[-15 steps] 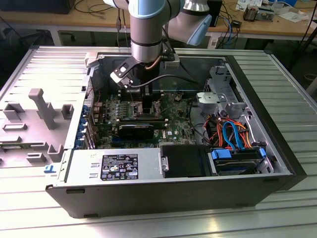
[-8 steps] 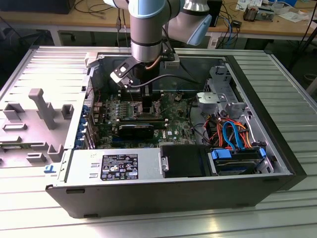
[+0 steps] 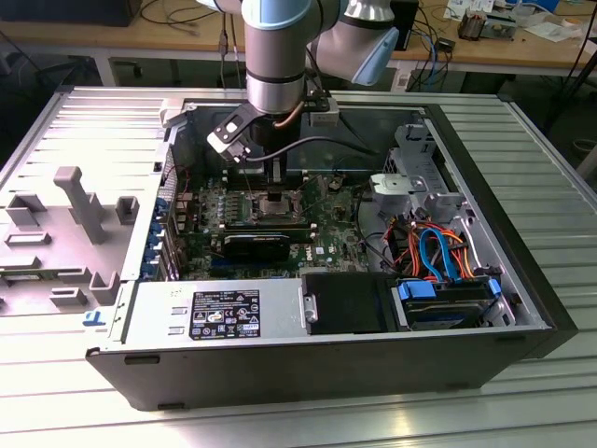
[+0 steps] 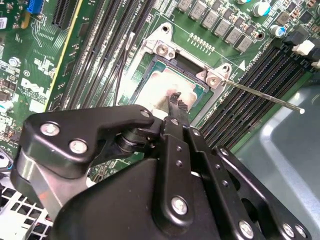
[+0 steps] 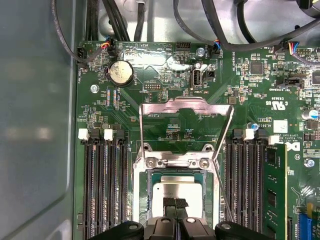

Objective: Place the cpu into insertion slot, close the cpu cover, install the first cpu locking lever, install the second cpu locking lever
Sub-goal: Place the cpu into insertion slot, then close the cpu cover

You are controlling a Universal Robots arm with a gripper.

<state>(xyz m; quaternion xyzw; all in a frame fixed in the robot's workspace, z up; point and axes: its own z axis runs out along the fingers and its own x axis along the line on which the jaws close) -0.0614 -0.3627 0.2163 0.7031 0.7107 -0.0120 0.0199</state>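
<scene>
Reads as a robotics lab or electronics workshop from my feed. In the exterior view, the robot arm (image 3: 275, 56) hangs over a slotted aluminium-profile table (image 3: 541, 187). An open desktop PC case (image 3: 280, 373) lies flat on it, with a grey fixture block (image 3: 79, 201) just beside the case. The wooden benches (image 3: 103, 39) behind are strewn with cables (image 3: 177, 14) and small electronics. In the first wrist view, the bare motherboard (image 5: 165, 115) has its insertion slot (image 5: 150, 162) uncovered.

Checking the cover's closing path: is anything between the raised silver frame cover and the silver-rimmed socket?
Yes: the black end effector sits over the silver-grey square chip in the silver-rimmed socket, where the raised silver frame cover would fold down.
</scene>
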